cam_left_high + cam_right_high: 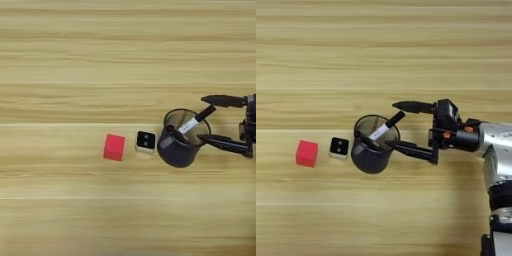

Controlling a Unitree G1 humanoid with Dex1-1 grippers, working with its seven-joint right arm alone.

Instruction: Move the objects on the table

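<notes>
the two black fingers [227, 101] of the right gripper [205, 117] are spread wide and hold nothing, beside the dark see-through round pen cup [178, 139] on the light-wood table [75, 65]. the white marker with a black cap [196, 120] leans inside.

right eye view: the all-black marker [368, 141] sits in the cup too. the small white block with a black top and two grey dots [339, 147] and small red cube [307, 153] lie left of it.

Silver forearm [497, 145], rounded metal shell, darker jointed segments lower down. Black wrist block with small orange marks. Gripper [396, 125] has 2 slim black tapered fingers [411, 106].
</notes>
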